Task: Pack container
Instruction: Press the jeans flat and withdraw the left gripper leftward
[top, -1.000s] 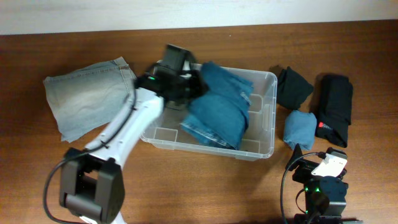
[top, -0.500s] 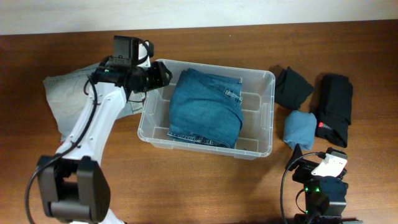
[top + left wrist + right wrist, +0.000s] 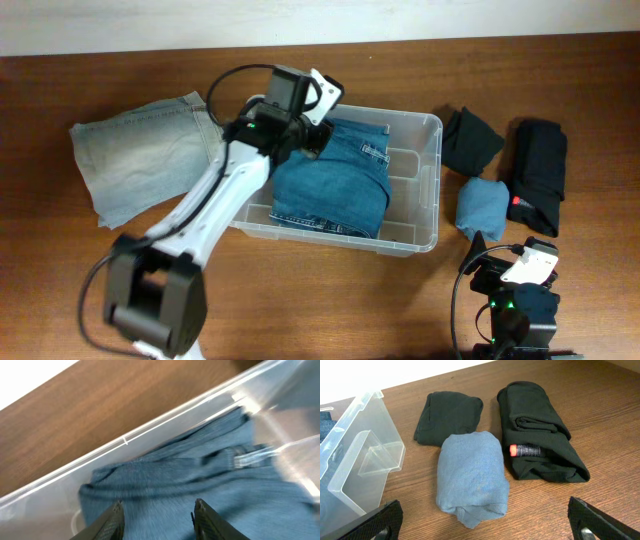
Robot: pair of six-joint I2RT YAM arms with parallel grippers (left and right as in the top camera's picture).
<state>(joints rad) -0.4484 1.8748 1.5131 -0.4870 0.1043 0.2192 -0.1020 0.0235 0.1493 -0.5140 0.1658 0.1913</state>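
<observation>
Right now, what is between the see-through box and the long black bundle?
A small black cloth and a light blue cloth lie between the container and the long black bundle, clearest in the overhead view.

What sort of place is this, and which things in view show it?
Probably a robotics lab workbench, not a home: a white robot arm reaches over a brown wooden table beside a plain white wall, with folded clothes laid out beside a large clear rectangular plastic bin.

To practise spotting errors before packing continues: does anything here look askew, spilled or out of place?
Nothing spilled or damaged. The blue jeans lie slightly skewed in the container, but the pale denim left of it lies flat and folded.
</observation>
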